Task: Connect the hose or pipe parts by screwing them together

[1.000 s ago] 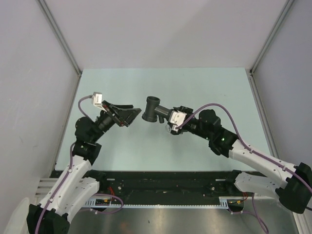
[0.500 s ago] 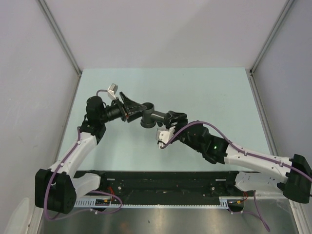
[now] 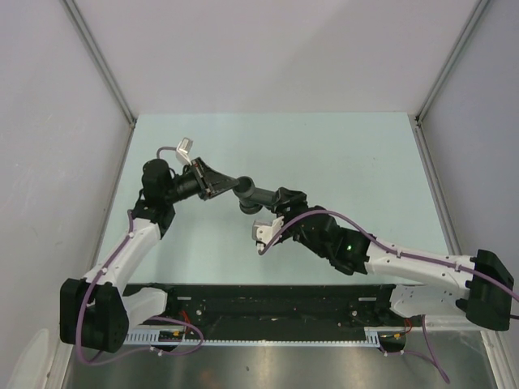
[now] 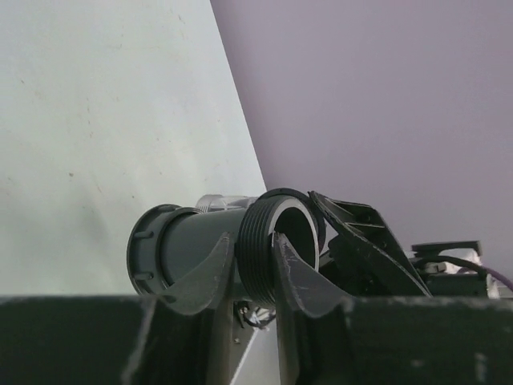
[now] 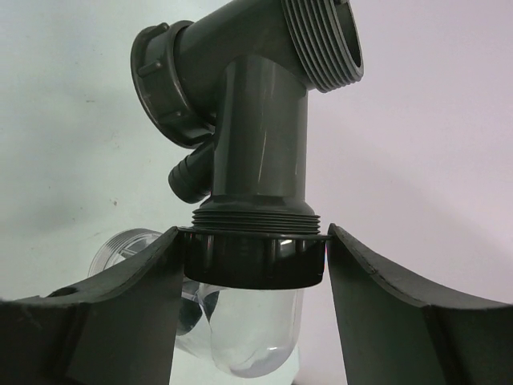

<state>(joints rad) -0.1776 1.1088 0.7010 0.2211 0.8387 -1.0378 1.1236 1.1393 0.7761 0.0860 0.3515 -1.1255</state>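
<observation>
A dark grey pipe fitting (image 3: 253, 194) hangs above the pale green table between both arms. In the right wrist view it is a tee (image 5: 258, 136) with a threaded mouth, a ribbed collar and a small barbed branch. A black collar nut (image 5: 252, 258) and a clear bowl (image 5: 255, 333) sit at its lower end. My right gripper (image 5: 252, 261) is shut on that nut, one finger on each side. My left gripper (image 4: 253, 261) is shut on the wall of the fitting's threaded mouth (image 4: 258, 245), one finger outside and one inside. In the top view the left gripper (image 3: 219, 185) and the right gripper (image 3: 280, 203) face each other.
The table (image 3: 349, 154) is boxed in by grey walls with metal posts at the back corners. A black rail (image 3: 276, 301) runs along the near edge by the arm bases. A clear threaded tube end (image 5: 124, 245) shows behind my right gripper's left finger.
The left arm swung in towards the fitting and its jaws shut on the threaded mouth. The right arm carried the fitting slightly left and towards the near edge.
</observation>
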